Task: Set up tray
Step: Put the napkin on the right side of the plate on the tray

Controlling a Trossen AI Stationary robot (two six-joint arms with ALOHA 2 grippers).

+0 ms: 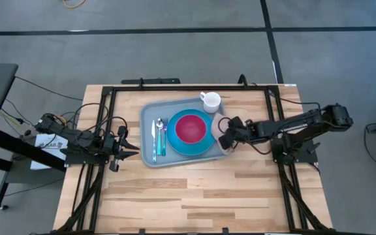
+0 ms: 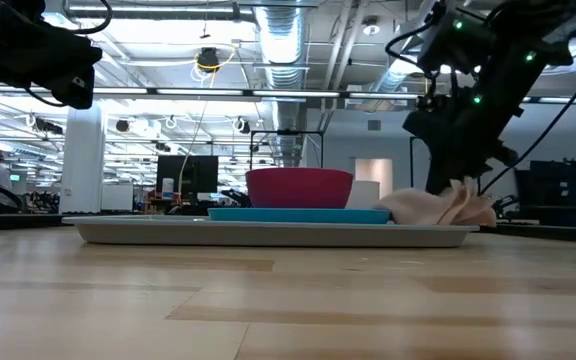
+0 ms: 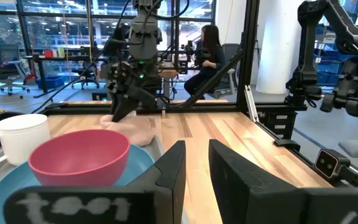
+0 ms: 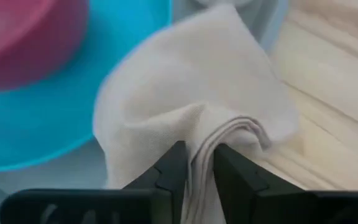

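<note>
From above, the grey-blue tray (image 1: 150, 140) sits toward the far middle of the wooden table (image 1: 194, 196), carrying a bright-blue plate (image 1: 198, 145) with a magenta bowl (image 1: 190, 128) on it, a white mug (image 1: 211, 101) at the far corner, and cutlery (image 1: 158, 136) along its left side. The right gripper (image 1: 225, 134) is down at the tray's right edge over a beige napkin (image 1: 220, 122); the left gripper (image 1: 128, 147) waits just off the tray's left side, touching nothing. From table level, the tray lies flat and the napkin (image 2: 438, 207) sits bunched on its right end, partly raised rather than lying smooth, with the right arm directly above it. The left wrist view looks across bowl (image 3: 79, 157) and mug (image 3: 18, 137) to the far gripper pressing into the cloth; the left arm's own fingers (image 3: 171, 168) stand a narrow way apart with nothing between them. The right wrist view shows a fold of napkin (image 4: 191, 118) between the right fingers (image 4: 173, 165), which sit close on either side of it; whether they grip or have just slackened I cannot tell. To finish well, I'd judge the jaws should part fully and lift straight up, so the fold doesn't catch and drag off the rim.
</note>
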